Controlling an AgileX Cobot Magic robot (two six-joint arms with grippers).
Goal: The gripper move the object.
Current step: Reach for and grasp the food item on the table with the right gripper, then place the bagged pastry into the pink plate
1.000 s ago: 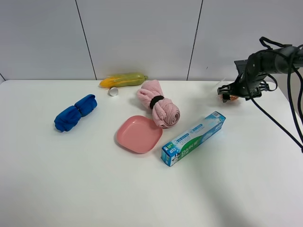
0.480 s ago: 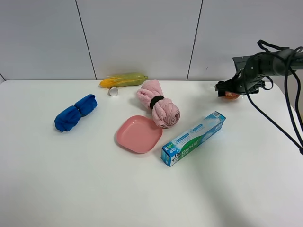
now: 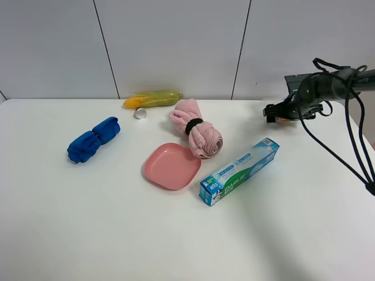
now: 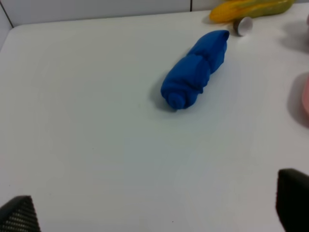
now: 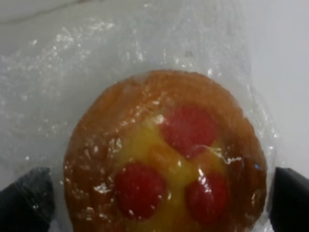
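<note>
At the table's far right corner, the right gripper (image 3: 275,112), fingers spread wide, is straddling the bagged tart (image 5: 166,154).

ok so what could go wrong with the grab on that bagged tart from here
1. The clear bag lies loose and crinkled around the tart. The right pincer, straddling it, might catch only plastic and let the tart slip out.
2. The tart looks soft, so a hard squeeze would probably crush or smear it inside the bag.
</note>
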